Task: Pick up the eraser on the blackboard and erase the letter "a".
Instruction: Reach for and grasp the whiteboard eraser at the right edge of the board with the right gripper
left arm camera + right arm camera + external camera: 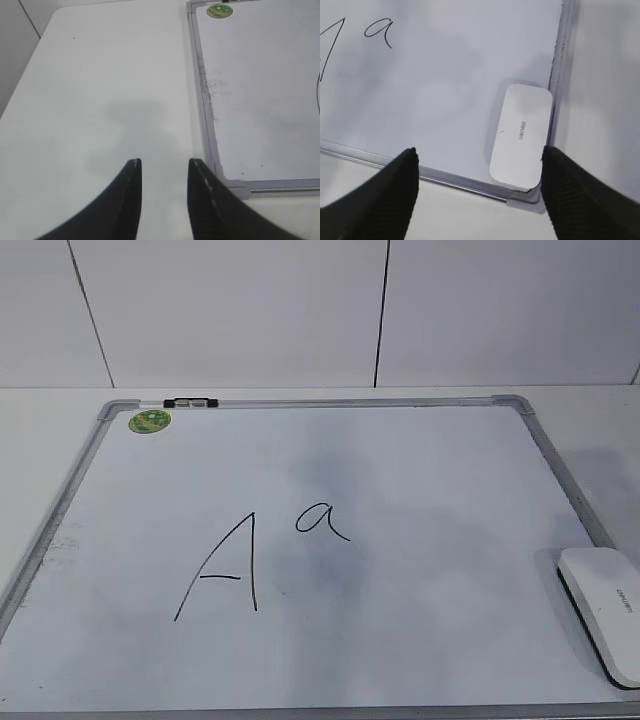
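White counter (100, 75) carries the blackboard (100, 435), lying flat. My left tool (164, 167) hangs released over bare counter, just outside the board's left frame. Near the board's middle, a capital "A" (222, 565) stands left of the "a" (320, 519). The eraser (521, 136) lies in the board's near right corner, against the frame. My right tool (479, 155) hangs above it, jaws wide apart.

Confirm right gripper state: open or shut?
Open. In the right wrist view the right gripper has its fingers spread wide, hovering over the eraser, which lies untouched on the blackboard corner.
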Tool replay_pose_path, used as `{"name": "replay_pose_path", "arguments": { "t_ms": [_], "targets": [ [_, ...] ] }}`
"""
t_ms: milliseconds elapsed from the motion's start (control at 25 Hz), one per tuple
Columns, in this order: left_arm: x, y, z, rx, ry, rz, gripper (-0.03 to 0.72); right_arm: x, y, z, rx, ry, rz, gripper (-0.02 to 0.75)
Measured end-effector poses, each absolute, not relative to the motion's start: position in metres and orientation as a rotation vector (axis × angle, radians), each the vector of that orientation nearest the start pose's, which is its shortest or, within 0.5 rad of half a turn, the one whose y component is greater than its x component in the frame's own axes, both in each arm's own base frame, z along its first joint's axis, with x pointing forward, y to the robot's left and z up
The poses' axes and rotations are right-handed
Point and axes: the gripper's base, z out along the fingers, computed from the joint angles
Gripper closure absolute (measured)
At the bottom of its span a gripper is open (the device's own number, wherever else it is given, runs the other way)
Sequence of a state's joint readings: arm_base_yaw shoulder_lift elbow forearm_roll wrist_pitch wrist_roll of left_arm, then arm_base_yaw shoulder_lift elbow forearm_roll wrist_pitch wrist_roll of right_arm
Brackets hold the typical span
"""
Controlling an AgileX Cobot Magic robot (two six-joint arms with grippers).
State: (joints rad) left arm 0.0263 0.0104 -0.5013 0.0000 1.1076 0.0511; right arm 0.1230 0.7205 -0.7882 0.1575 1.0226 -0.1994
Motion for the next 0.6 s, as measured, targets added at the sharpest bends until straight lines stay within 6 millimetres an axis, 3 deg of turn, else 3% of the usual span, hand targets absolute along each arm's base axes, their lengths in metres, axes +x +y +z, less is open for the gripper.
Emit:
{"name": "replay_pose_path", "arguments": {
  "t_ms": [320, 600],
  "targets": [
    [-0.006, 0.000, 0.274, 0.026, 2.100, 0.047, 0.453, 0.142, 0.034, 0.311, -0.314, 2.594, 0.210, 0.066],
    [-0.006, 0.000, 0.274, 0.026, 2.100, 0.047, 0.454, 0.164, 0.033, 0.292, -0.214, 2.743, 0.164, 0.057]
  ]
}}
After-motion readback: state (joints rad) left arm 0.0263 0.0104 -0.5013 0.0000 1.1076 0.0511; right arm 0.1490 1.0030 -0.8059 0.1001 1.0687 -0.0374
